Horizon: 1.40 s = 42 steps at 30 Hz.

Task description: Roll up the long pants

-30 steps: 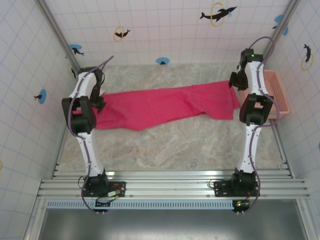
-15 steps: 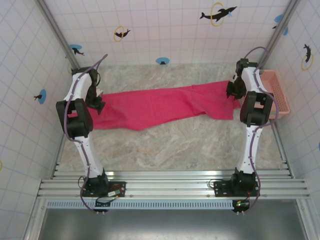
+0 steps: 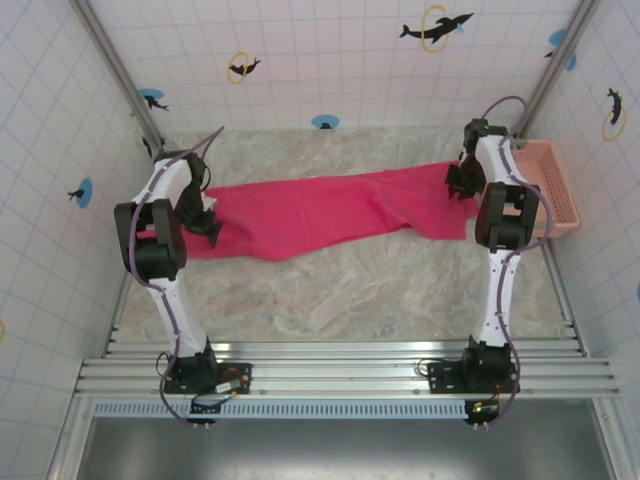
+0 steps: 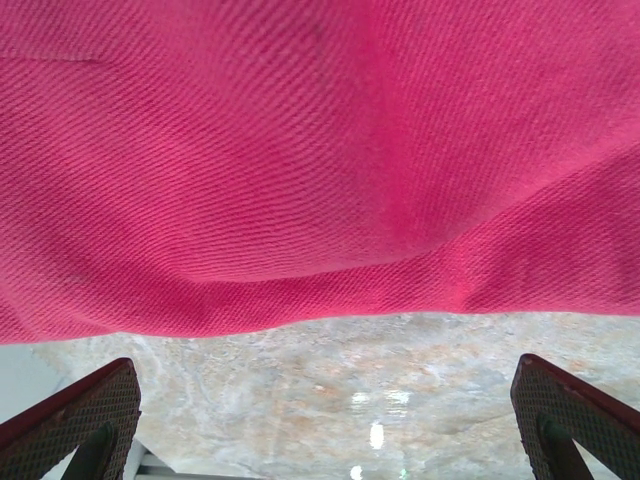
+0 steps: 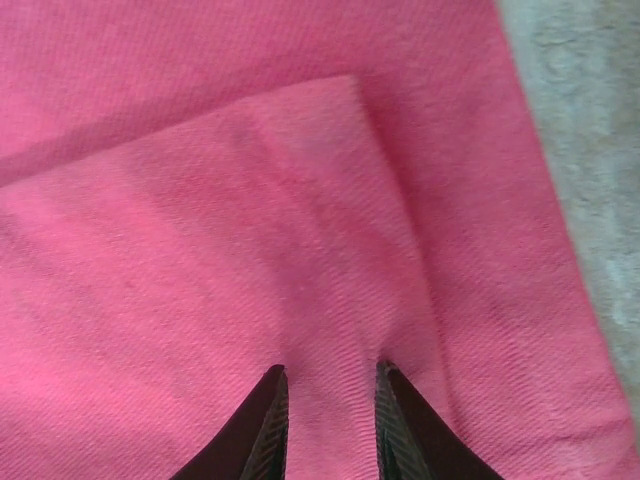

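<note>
The long pants point(image 3: 330, 210) lie flat across the table, a bright magenta band running from left to right. My left gripper point(image 3: 207, 226) hovers at their left end. In the left wrist view the left gripper point(image 4: 325, 385) is open, its fingertips point(image 4: 85, 405) wide apart over bare table, just short of the pants' point(image 4: 320, 150) hem. My right gripper point(image 3: 460, 184) is down on the pants' right end. In the right wrist view the right gripper point(image 5: 330, 372) has its narrow jaws part open over the pants point(image 5: 250, 200), beside a folded flap.
A pale salmon-pink lattice basket point(image 3: 557, 185) stands against the right wall, just past the right arm. The marbled table point(image 3: 340, 290) shows in front of the pants. Tiled walls close in the back and both sides.
The left gripper has come nearer along the pants' left end. The right gripper has shifted left from the basket side onto the pants' right end. The pants lie as before.
</note>
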### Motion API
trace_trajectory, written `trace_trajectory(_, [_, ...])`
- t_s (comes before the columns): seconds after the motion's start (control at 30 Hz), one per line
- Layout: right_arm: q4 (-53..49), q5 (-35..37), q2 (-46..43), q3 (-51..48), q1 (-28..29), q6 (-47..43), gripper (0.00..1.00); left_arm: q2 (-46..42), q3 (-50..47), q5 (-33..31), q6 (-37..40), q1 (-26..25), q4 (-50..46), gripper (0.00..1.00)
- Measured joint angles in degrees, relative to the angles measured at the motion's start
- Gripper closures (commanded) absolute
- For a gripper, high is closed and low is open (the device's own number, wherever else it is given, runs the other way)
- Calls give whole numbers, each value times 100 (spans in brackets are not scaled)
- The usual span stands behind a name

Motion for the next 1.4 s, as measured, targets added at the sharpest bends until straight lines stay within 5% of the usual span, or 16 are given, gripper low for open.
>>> trace_trajectory(0.33, [-42, 0, 50, 13, 522, 81, 68, 874, 129, -422, 186, 719, -79, 3])
trace_trajectory(0.6, [-74, 59, -131, -267, 640, 116, 64, 1515, 1263, -446, 420, 1427, -424, 2])
trace_trajectory(0.9, [-94, 243, -452, -608, 612, 114, 64, 2100, 2299, -487, 566, 1517, -896, 3])
trace_trajectory(1.4, [146, 415, -809, -1528, 592, 70, 63, 2159, 2448, -501, 601, 1539, -879, 3])
